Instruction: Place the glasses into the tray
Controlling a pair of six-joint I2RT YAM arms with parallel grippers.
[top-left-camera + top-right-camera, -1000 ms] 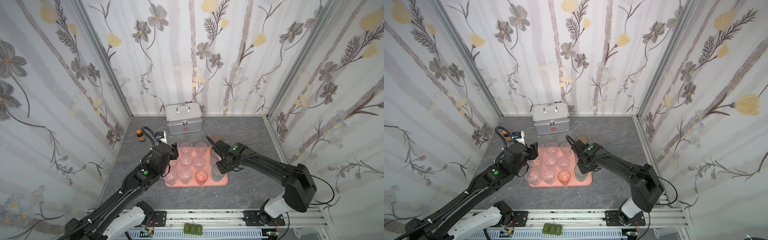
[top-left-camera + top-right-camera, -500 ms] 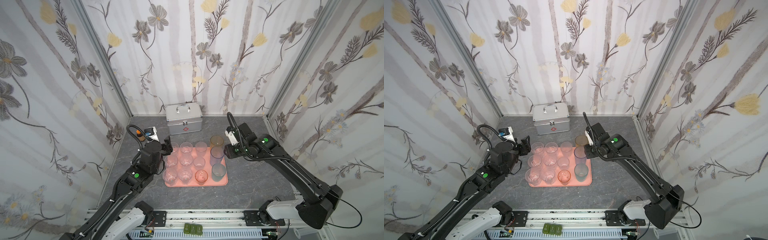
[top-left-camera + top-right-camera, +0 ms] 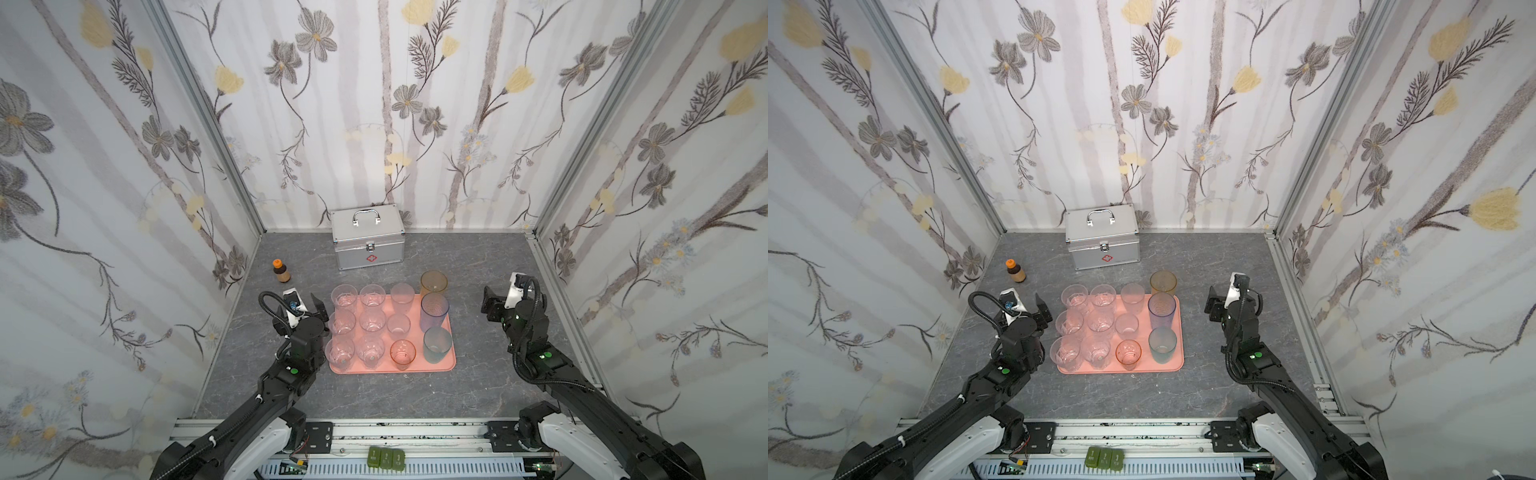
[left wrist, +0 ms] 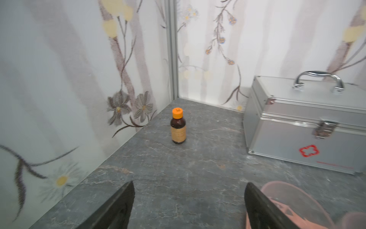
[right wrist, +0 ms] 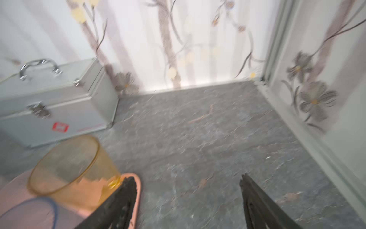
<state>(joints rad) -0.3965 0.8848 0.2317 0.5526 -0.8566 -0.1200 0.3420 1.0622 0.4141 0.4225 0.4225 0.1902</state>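
The salmon-pink tray lies mid-table and holds several glasses in rows. Clear tumblers fill its left and middle, with a short pink one at the front. Down its right side stand an amber glass at the far corner, a blue one and a teal one. My left gripper hangs open and empty just left of the tray. My right gripper is open and empty to the tray's right, apart from it.
A silver metal case with a handle stands against the back wall. A small brown bottle with an orange cap stands near the left wall. Flowered walls close in the left, back and right sides.
Both grippers have drawn back from over the tray, the left one to the left and the right one to the right. Both have opened wider, and the glasses stay standing.
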